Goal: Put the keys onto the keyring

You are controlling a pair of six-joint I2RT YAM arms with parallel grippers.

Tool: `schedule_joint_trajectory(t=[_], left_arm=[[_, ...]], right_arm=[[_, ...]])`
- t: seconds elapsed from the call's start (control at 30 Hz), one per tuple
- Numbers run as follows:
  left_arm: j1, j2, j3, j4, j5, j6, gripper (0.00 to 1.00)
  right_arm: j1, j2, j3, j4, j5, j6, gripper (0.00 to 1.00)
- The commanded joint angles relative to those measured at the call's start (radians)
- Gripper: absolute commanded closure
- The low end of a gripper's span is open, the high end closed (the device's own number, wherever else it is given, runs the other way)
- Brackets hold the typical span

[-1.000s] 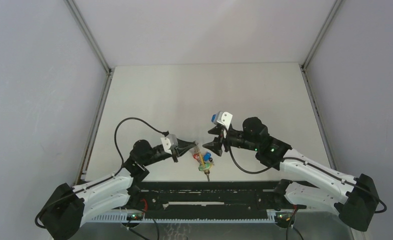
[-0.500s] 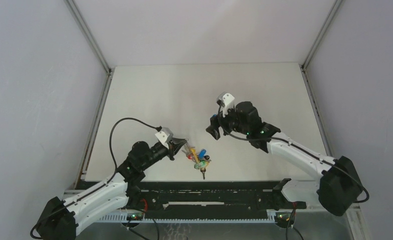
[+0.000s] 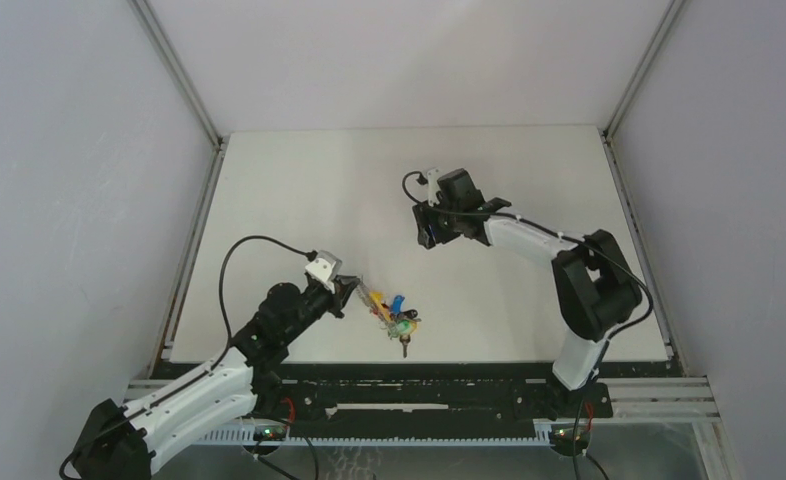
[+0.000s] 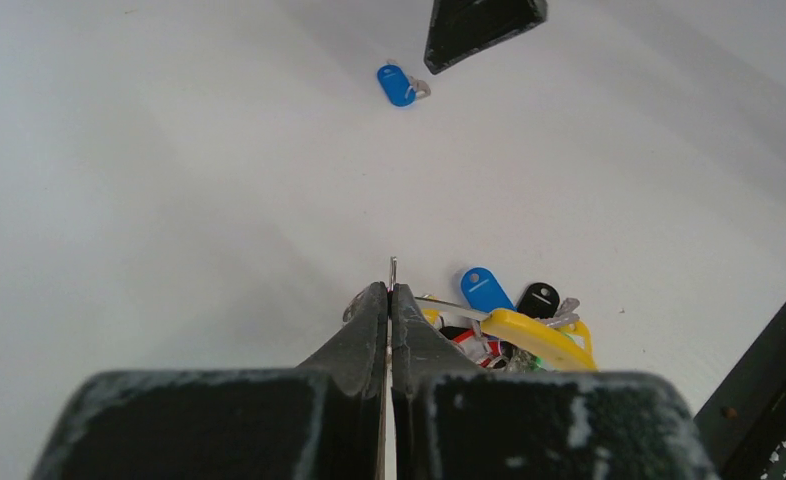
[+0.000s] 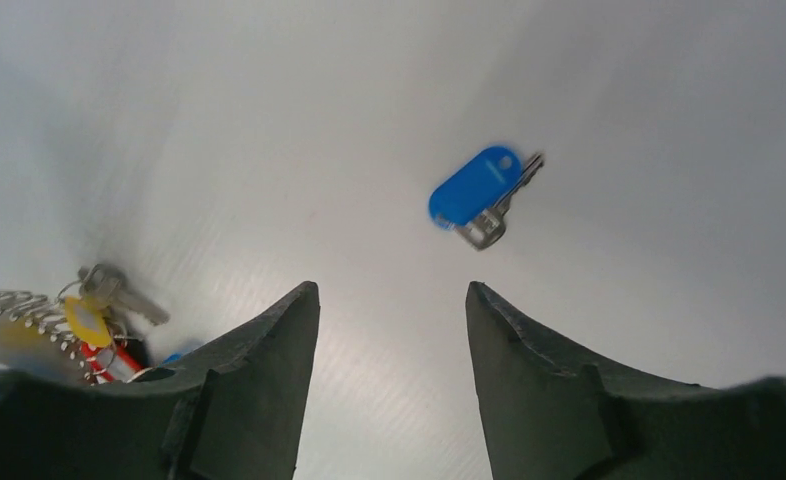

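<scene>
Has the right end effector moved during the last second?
Yes. The right end effector moved away from the black front rail, toward the far edge of the table.

free: table [image 3: 299,200] open rnd blue key [image 5: 474,188] | obst: keyring [image 4: 534,338] w/ keys [image 4: 486,290] at left fingers [image 4: 359,330]

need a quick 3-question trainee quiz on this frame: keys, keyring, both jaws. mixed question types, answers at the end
1. Which arm's jaws pinch the keyring?
2. The loose blue key lies: A) threaded on the keyring, B) alone on the table, C) in the left jaws.
3. True or false: the right jaws are shut on the loose blue key.

Key: 1) the left arm's; 2) B; 3) false, the right jaws stand open and empty.
</scene>
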Motion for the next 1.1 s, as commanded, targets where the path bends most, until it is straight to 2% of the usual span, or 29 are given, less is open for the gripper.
schedule_joint_trajectory(t=[0.0, 0.23, 0.63, 1.07], left_arm=[[0.007, -0.026, 0.039, 0.02, -0.049, -0.007, 1.0], [0.006, -0.042, 0.038, 0.002, -0.061, 0.005, 1.0], [0.006, -0.019, 0.038, 0.015, -0.066, 0.005, 1.0], [0.006, -0.013, 0.041, 0.015, -0.06, 0.005, 1.0]], right_arm=[[-0.021, 0.089, 0.141, -0.06, -0.033, -0.019, 0.44], [-0.032, 0.211, 0.26, -0.154, -0.023, -0.097, 0.47], [-0.009, 0.341, 0.4, -0.291, 0.008, -0.174, 0.61], [0.069, 0.38, 0.45, -0.37, 0.173, -0.282, 0.61]])
